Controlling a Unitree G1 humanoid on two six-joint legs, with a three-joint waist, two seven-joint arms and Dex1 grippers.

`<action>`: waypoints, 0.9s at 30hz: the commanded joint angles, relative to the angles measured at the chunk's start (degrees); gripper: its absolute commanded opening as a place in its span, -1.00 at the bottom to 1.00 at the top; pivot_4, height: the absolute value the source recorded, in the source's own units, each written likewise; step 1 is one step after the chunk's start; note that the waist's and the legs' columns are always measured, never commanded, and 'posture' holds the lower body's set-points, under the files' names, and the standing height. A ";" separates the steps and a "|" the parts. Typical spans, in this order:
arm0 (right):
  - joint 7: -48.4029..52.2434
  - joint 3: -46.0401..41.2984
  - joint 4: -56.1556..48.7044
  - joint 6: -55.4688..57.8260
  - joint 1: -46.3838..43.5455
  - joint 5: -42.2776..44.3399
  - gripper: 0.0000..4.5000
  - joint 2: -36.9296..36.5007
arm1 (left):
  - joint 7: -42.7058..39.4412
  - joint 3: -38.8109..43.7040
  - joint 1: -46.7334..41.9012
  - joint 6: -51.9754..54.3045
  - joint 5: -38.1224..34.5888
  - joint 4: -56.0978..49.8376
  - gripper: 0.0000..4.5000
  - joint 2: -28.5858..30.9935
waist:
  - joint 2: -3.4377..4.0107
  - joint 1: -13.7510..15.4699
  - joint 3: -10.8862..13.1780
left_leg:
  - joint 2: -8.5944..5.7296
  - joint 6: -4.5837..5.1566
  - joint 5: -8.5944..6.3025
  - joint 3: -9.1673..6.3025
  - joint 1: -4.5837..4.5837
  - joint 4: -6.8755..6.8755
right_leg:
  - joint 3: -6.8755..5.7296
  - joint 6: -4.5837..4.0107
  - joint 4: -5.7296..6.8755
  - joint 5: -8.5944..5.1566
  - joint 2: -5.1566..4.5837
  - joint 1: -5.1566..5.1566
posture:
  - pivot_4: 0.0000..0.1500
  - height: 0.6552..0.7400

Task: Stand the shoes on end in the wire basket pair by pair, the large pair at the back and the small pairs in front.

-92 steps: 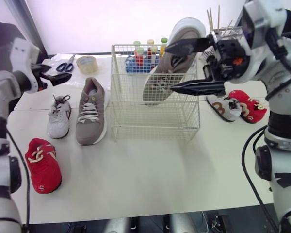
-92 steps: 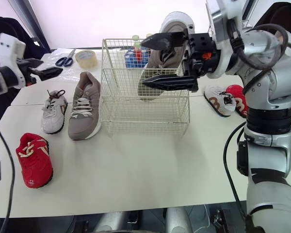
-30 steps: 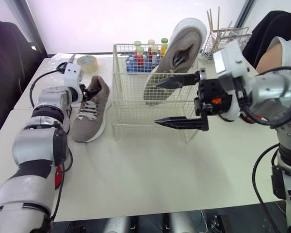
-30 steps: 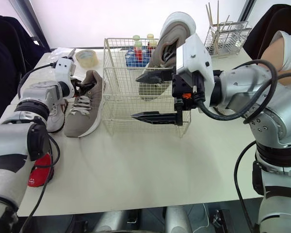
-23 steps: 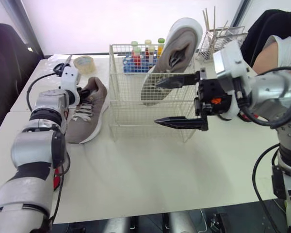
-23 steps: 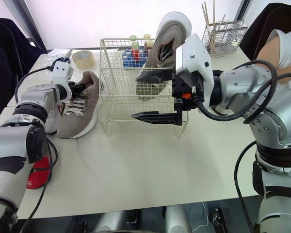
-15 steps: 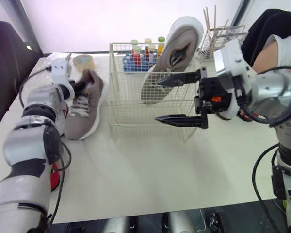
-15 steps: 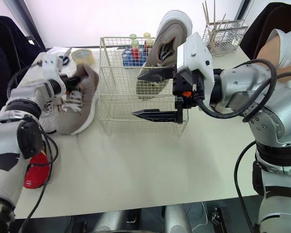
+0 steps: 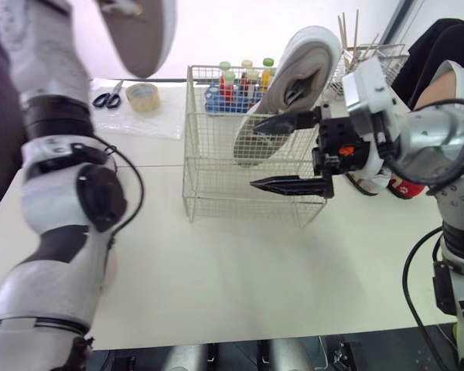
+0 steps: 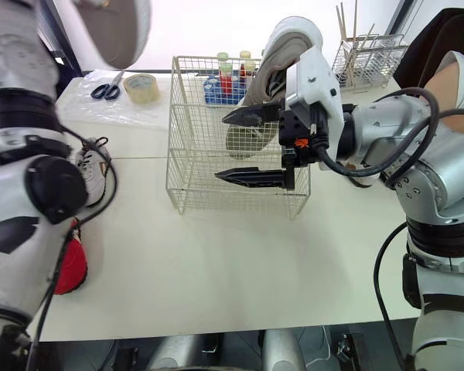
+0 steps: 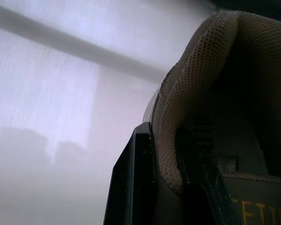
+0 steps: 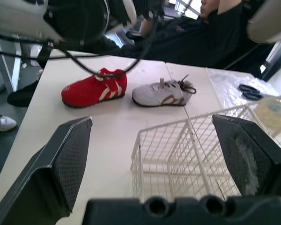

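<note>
Nearest me on the table [image 10: 216, 286], at my left edge, lies the red small shoe [image 10: 71, 269], partly behind the left arm; just beyond it lies the white small shoe [image 10: 97, 175], laces up, also half hidden by that arm; the right wrist view shows these two side by side, near each other but apart.

Mid-table, the right pincer [image 9: 254, 155] hovers just in front of the wire basket [image 10: 187, 147], released, its two black fingers [image 12: 71, 157] spread wide and holding nothing; under the right arm a second red shoe [image 9: 407, 188] peeks out on the table, at the basket's right.

The wire basket stands upright on the table; inside it, on the right-hand side, the standing grey shoe [image 9: 295, 81] rests on its toe end, tilted, its heel well above the rim and its opening turned towards me; the left-hand part of the basket holds no shoe.

Behind the basket sits a blue rack of bottles [image 9: 233, 94]; to its left, on a clear plastic sheet, lie a tape roll [image 9: 143, 97] and scissors [image 9: 104, 100]; at the far right stands a wire rack with sticks [image 9: 369, 56], with a person's arm [image 9: 448, 77] beside it.

High above the table's far left, the left pincer [image 11: 167, 137] is clenched on the collar of the held grey shoe [image 10: 113, 28], one finger outside the mesh heel, the other inside; the laced upper faces me.
</note>
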 commanded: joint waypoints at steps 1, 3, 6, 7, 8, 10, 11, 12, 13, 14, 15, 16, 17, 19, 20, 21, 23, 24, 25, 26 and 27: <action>-0.58 -2.03 -2.24 0.40 -0.65 0.67 1.00 -1.31 | 2.22 -1.75 -2.32 -8.37 1.32 1.29 -0.99 -3.23 | 0.00 -0.10 0.00 | 0.02 0.04 -0.02 0.01 0.04 -0.01 | 0.00 0.00 -0.04 0.00 0.04 0.05 | 1.00 1.00; -1.29 -2.84 -3.22 1.30 -0.09 1.38 1.00 -1.83 | 1.89 -3.17 -2.12 -13.27 2.47 3.45 -0.99 -5.65 | 0.00 -0.08 0.00 | 0.04 0.03 -0.01 0.01 0.05 -0.01 | 0.00 0.01 -0.04 0.01 0.07 0.04 | 1.00 1.00; -2.58 -3.66 -4.74 2.41 0.76 2.28 1.00 -2.23 | 2.45 -3.50 -2.45 -17.73 2.83 6.82 -0.99 -7.54 | 0.00 -0.19 0.00 | 0.06 -0.03 0.02 0.01 0.02 -0.04 | 0.00 0.02 -0.05 0.01 0.08 -0.01 | 1.00 1.00; -3.78 -4.65 -5.78 3.32 1.49 2.89 1.00 -2.61 | 3.11 -3.64 -2.52 -20.07 3.10 9.06 -0.99 -9.13 | 0.00 -0.15 0.00 | 0.06 -0.03 0.02 0.04 0.01 -0.06 | 0.01 0.02 -0.06 0.01 0.08 -0.02 | 1.00 1.00; -4.84 -5.31 -6.60 4.08 1.91 3.41 1.00 -2.81 | 3.46 -3.73 -2.63 -21.84 3.25 10.79 -0.99 -10.15 | 0.00 -0.13 0.00 | 0.06 -0.03 0.02 0.04 0.03 -0.10 | 0.02 0.02 -0.10 0.01 0.08 -0.01 | 1.00 1.00; -6.80 -6.73 -8.02 5.44 2.59 4.75 1.00 -2.96 | 4.39 -3.98 -2.58 -24.52 3.82 13.94 -0.99 -11.76 | 0.00 -0.05 0.00 | 0.08 -0.02 0.01 0.04 0.02 -0.11 | 0.02 0.02 -0.17 0.01 0.08 0.00 | 1.00 1.00; -7.45 -7.07 -8.55 5.88 2.90 5.08 1.00 -3.07 | 4.69 -4.00 -2.54 -25.51 3.98 15.13 -0.99 -12.28 | 0.00 -0.04 0.00 | 0.08 -0.01 0.01 0.04 0.01 -0.11 | 0.02 0.02 -0.19 0.01 0.08 0.00 | 1.00 1.00; -8.07 -7.35 -9.04 6.31 3.19 5.38 1.00 -3.22 | 4.66 -4.05 -2.45 -26.75 4.14 16.11 -0.99 -12.76 | 0.00 -0.05 0.00 | 0.08 0.02 -0.01 0.04 0.01 -0.11 | 0.01 0.02 -0.21 0.01 0.08 0.02 | 1.00 1.00; -8.66 -7.60 -9.53 6.73 3.50 5.68 1.00 -3.42 | 4.74 -4.33 -2.17 -28.05 4.64 17.07 -0.99 -13.15 | 0.00 -0.05 0.00 | 0.08 0.05 -0.03 0.04 0.00 -0.11 | 0.01 0.04 -0.23 0.02 0.08 0.02 | 1.00 1.00; -9.16 -7.80 -9.93 7.07 3.70 5.97 1.00 -3.58 | 4.88 -4.37 -2.01 -29.05 4.85 17.79 -0.99 -13.41 | 0.00 -0.05 0.00 | 0.08 0.08 -0.04 0.04 0.00 -0.11 | 0.02 0.05 -0.25 0.03 0.08 0.03 | 1.00 1.00; -9.58 -8.02 -10.25 7.33 3.87 6.28 1.00 -3.73 | 5.08 -4.30 -1.85 -29.83 4.85 18.38 -0.99 -13.74 | 0.00 -0.07 0.00 | 0.08 0.08 -0.04 0.04 -0.01 -0.11 | 0.02 0.06 -0.27 0.04 0.08 0.03 | 1.00 1.00; -10.09 -8.34 -10.63 7.67 4.01 6.77 1.00 -3.86 | 5.14 -4.18 -1.59 -30.65 4.75 18.79 -0.99 -14.20 | 0.00 -0.07 0.00 | 0.08 0.08 -0.04 0.04 -0.02 -0.11 | 0.02 0.08 -0.29 0.04 0.08 0.03 | 1.00 1.00; -10.56 -8.65 -10.95 7.99 4.08 7.30 1.00 -4.01 | 5.30 -4.50 -1.07 -32.18 5.35 19.14 -0.99 -14.55 | 0.00 -0.08 0.00 | 0.08 0.08 -0.04 0.05 -0.02 -0.11 | 0.02 0.08 -0.29 0.05 0.08 0.03 | 1.00 1.00; -11.57 -9.28 -11.56 8.70 4.16 8.47 1.00 -4.49 | 6.19 -5.15 0.52 -35.58 6.80 19.80 -0.99 -15.49 | 0.00 -0.06 0.00 | 0.08 0.08 -0.04 0.05 -0.02 -0.11 | 0.02 0.08 -0.30 0.05 0.07 0.03 | 1.00 1.00; -11.97 -9.53 -11.81 8.96 4.21 8.99 1.00 -4.73 | 7.02 -5.93 1.72 -37.89 8.39 20.09 -0.99 -15.78 | 0.01 -0.06 0.00 | 0.08 0.08 -0.05 0.05 -0.01 -0.11 | 0.02 0.08 -0.30 0.05 0.07 0.04 | 1.00 1.00; -12.27 -9.69 -12.01 9.17 4.24 9.36 1.00 -4.96 | 7.65 -6.58 2.77 -39.89 9.78 20.31 -0.99 -16.01 | 0.01 -0.06 0.00 | 0.08 0.08 -0.05 0.04 -0.01 -0.11 | 0.02 0.08 -0.31 0.05 0.07 0.05 | 1.00 1.00; -12.82 -9.94 -12.32 9.50 4.36 9.99 1.00 -5.39 | 9.91 -7.37 4.58 -42.48 11.86 20.66 -0.99 -16.28 | 0.01 -0.04 -0.01 | 0.08 0.09 -0.05 0.04 0.01 -0.11 | 0.02 0.08 -0.31 0.05 0.07 0.07 | 1.00 1.00; -13.03 -10.07 -12.43 9.61 4.39 10.29 1.00 -5.57 | 10.69 -7.95 5.46 -43.80 12.90 20.74 -0.99 -16.27 | 0.01 -0.04 -0.01 | 0.08 0.09 -0.05 0.04 0.01 -0.11 | 0.02 0.07 -0.31 0.06 0.07 0.07 | 1.00 1.00; -13.18 -10.12 -12.47 9.65 4.38 10.54 1.00 -5.69 | 11.69 -8.52 6.40 -44.50 14.02 20.90 -0.99 -16.18 | 0.01 -0.04 0.00 | 0.08 0.10 -0.06 0.05 0.01 -0.10 | 0.02 0.08 -0.31 0.06 0.06 0.07 | 1.00 1.00; -13.32 -10.12 -12.47 9.64 4.34 10.74 1.00 -5.79 | 12.62 -8.70 7.17 -44.78 14.56 21.06 -0.99 -16.25 | 0.01 -0.04 -0.01 | 0.08 0.12 -0.07 0.05 0.00 -0.11 | 0.02 0.08 -0.32 0.06 0.06 0.06 | 1.00 1.00; -13.43 -10.05 -12.43 9.57 4.28 10.89 1.00 -5.89 | 13.53 -9.31 8.25 -45.27 15.66 21.17 -0.99 -16.17 | 0.01 -0.04 -0.01 | 0.08 0.12 -0.07 0.04 0.00 -0.11 | 0.03 0.08 -0.32 0.06 0.06 0.06 | 1.00 1.00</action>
